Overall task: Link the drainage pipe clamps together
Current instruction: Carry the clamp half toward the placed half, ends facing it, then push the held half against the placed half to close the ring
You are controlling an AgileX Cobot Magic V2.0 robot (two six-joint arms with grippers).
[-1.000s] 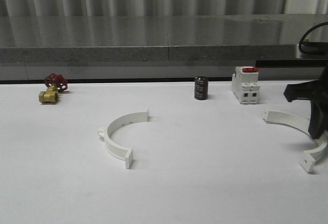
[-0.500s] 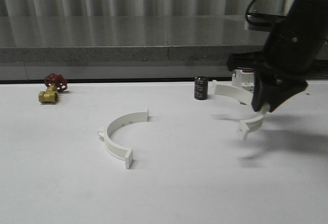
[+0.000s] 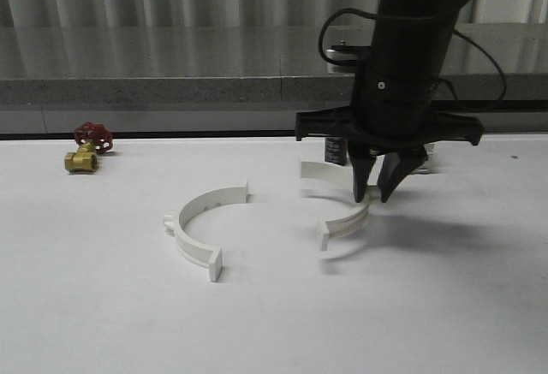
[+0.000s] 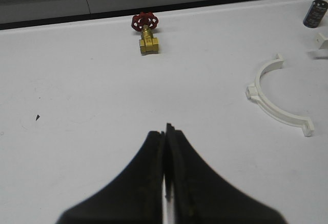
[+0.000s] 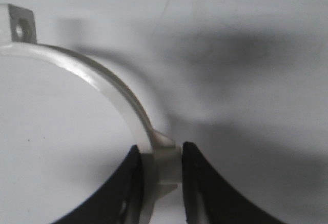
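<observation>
A: What is the right gripper [image 3: 374, 196] doing?

B: It pinches 1 clamp half [image 3: 347, 216] at mid-arc, near the side lug, fingers [image 5: 197, 183] pressed on both faces of the band, carrying it just above the table [image 3: 103, 305].

A: And the left gripper [image 4: 165, 137]?

B: Closed on nothing, hanging over bare table.

A: Where is the other clamp half [image 3: 204, 224]?

B: Flat on the table, left of the carried one, clearly apart, open side facing it.

A: How far along, then?

B: I judge 1 half picked up; aligning the flanged tabs and joining the 2 remain.
</observation>
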